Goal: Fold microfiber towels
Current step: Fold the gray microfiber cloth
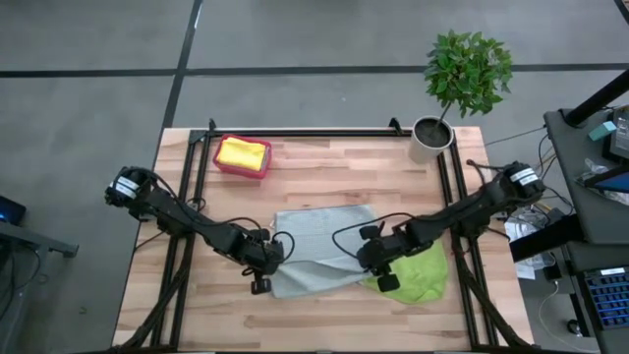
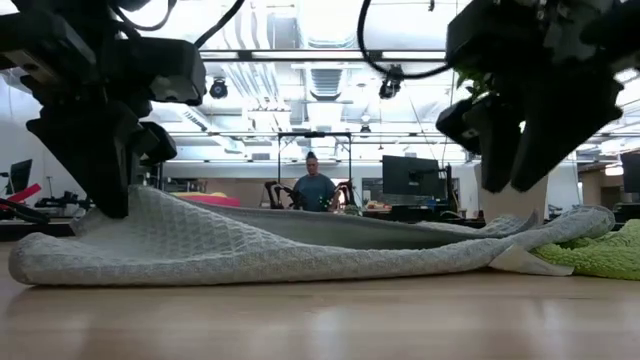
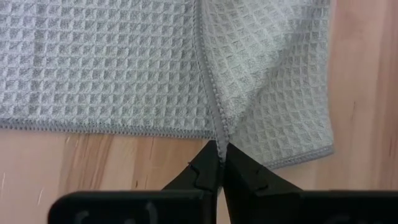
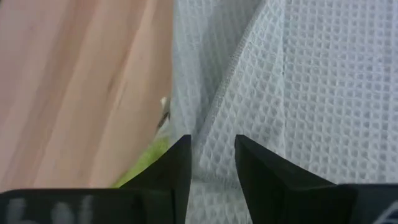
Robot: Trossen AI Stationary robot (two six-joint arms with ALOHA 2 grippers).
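A grey microfiber towel (image 1: 319, 251) lies spread on the middle of the wooden table. My left gripper (image 1: 271, 260) is shut on its left edge, which is raised a little (image 2: 135, 200). My right gripper (image 4: 212, 155) hovers open over the towel's right part, its fingers (image 2: 500, 150) clear of the cloth. Under the grey towel's right end lies a crumpled lime green towel (image 1: 421, 275). A yellow towel (image 1: 243, 154) sits in the pink-red bin (image 1: 218, 165) at the far left. My left gripper pinches the grey towel's stitched edge (image 3: 219, 134) between its two fingertips, on the towel's left side near the near corner. The fingers slant down onto it from the table's left. The pinched edge stands up as a small ridge; the remainder lies on the table.
A potted plant (image 1: 432, 133) stands at the table's far right corner. Black frame rails (image 1: 192, 187) run along both sides. Bare wood lies along the near edge (image 1: 314, 324). A person (image 2: 315, 188) is far off in the room behind.
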